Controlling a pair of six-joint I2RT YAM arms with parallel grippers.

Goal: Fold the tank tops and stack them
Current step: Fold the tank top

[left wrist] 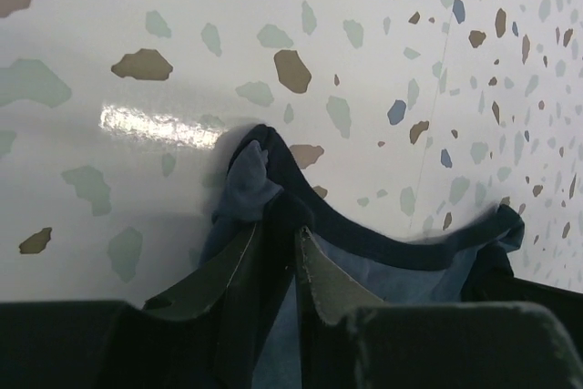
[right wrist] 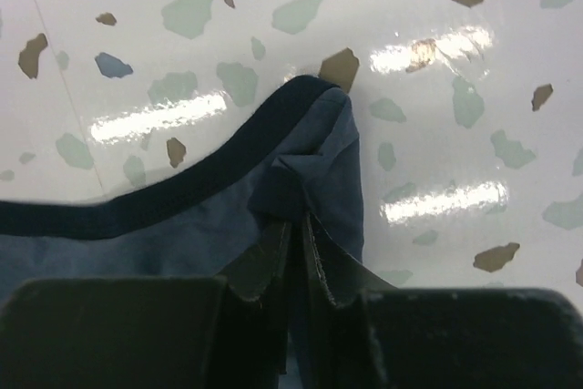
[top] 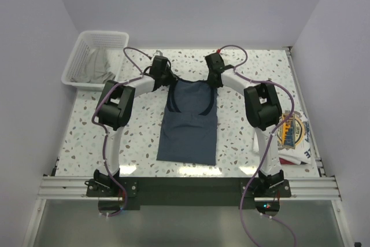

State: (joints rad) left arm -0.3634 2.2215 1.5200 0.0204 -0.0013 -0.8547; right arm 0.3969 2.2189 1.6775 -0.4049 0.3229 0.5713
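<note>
1. The slate-blue tank top [top: 188, 134] lies flat at the centre of the tabletop [top: 104, 137]. In the top view its long axis runs from upper frame to lower frame, with the straps at the upper end and the hem at the lower end, towards the arm bases.
2. The left end effector [top: 163, 78] sits at the garment's upper left corner, on the left strap. In its wrist view the fingers [left wrist: 239, 266] stand narrow, with the navy-trimmed strap pinched between them and a nub of cloth bunched just past the tips.
3. The right end effector [top: 215, 76] sits at the upper right corner, on the other strap. Its fingers [right wrist: 264, 266] are nearly together with strap cloth gathered between the tips, which reads as a grip.
4. The body of the top stretches away from both end effectors towards the lower frame. A fold would therefore likely carry the strap end along that axis towards the hem. Neither arm is nearer, as each holds its own corner.
5. The white tank top [top: 293, 137] lies folded at the right edge of the tabletop with its graphic up. It is beside the right arm and well apart from the blue one.
6. A basket [top: 78, 62] stands at the upper left.
</note>
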